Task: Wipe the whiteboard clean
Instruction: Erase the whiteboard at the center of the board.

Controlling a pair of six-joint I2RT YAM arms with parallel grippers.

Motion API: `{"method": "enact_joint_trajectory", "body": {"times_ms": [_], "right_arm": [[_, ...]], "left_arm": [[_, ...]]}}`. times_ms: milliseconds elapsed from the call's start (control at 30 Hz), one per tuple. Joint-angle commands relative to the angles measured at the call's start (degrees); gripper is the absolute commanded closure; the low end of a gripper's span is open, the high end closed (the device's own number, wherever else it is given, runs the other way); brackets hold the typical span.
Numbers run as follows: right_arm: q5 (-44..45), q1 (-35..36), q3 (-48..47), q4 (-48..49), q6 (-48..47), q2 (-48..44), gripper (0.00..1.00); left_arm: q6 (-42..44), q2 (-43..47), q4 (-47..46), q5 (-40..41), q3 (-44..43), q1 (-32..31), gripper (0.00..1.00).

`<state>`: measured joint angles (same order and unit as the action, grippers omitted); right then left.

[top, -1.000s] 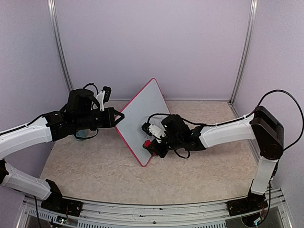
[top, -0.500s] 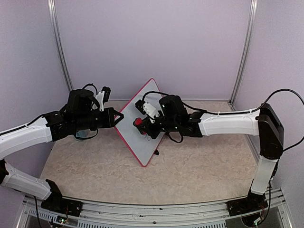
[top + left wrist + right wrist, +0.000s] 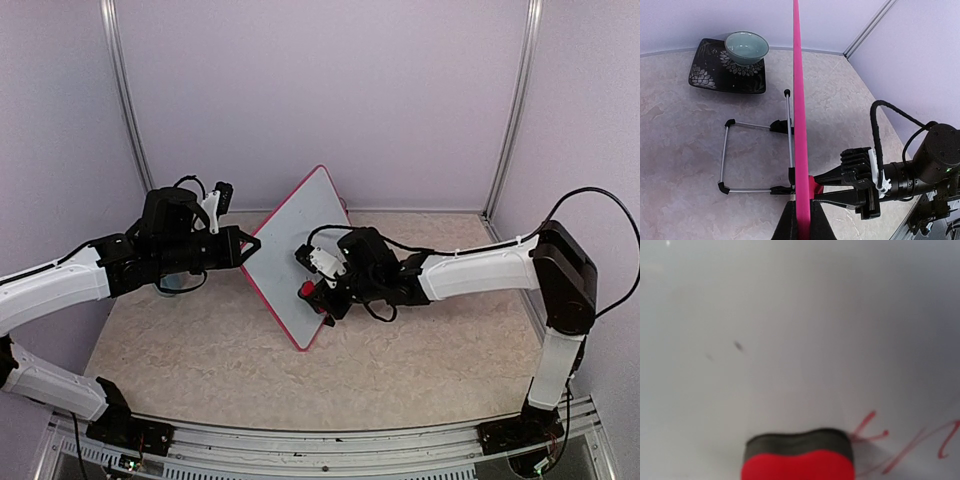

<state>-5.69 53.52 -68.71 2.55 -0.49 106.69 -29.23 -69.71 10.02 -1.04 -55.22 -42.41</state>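
At centre frame, left claw is clamping the edge of the tilted whiteboard while right claw is pressing a gripped eraser to its face; firm, overlapping strokes toward the red marks at lower right look best.

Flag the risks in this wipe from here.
1. The whiteboard is upright, pinched only at its frame by the left gripper. The right gripper pushing the eraser against its face could twist it or slip it out of that pinch.
2. Red marks remain to the right of the eraser in the right wrist view, so the stroke may miss them.
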Motion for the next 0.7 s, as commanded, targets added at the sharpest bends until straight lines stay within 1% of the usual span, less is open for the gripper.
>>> {"method": "enact_joint_trajectory", "body": {"times_ms": [0, 133, 267, 367, 567, 667], "right_arm": [[-1.26, 3.31, -7.44, -0.45, -2.47, -0.63, 0.99], [-0.59, 4.88, -13.64, -2.98, -4.21, -0.14, 0.99], [0.0, 5.5, -14.99, -3.74, -4.26, 0.51, 0.99], [0.5, 5.49, -12.54, -3.04, -3.87, 0.34, 0.99], [1.33, 5.46, -2.89, -0.27, -1.97, -0.45, 0.99], [1.86, 5.16, 0.3, 0.28, -1.35, -0.19, 0.99]], "left_arm": [[1.12, -1.4, 2.86, -6.01, 0.29, -1.6, 1.0], [1.16, -1.13, 3.25, -5.61, 0.12, -1.53, 1.0], [1.15, -1.35, 3.12, -5.75, -0.15, -1.54, 1.0], [1.21, -1.36, 3.12, -5.82, -0.24, -1.53, 1.0], [1.54, -1.36, 3.09, -5.73, 0.02, -1.53, 1.0], [1.46, -1.38, 2.68, -5.95, 0.15, -1.53, 1.0]]}}
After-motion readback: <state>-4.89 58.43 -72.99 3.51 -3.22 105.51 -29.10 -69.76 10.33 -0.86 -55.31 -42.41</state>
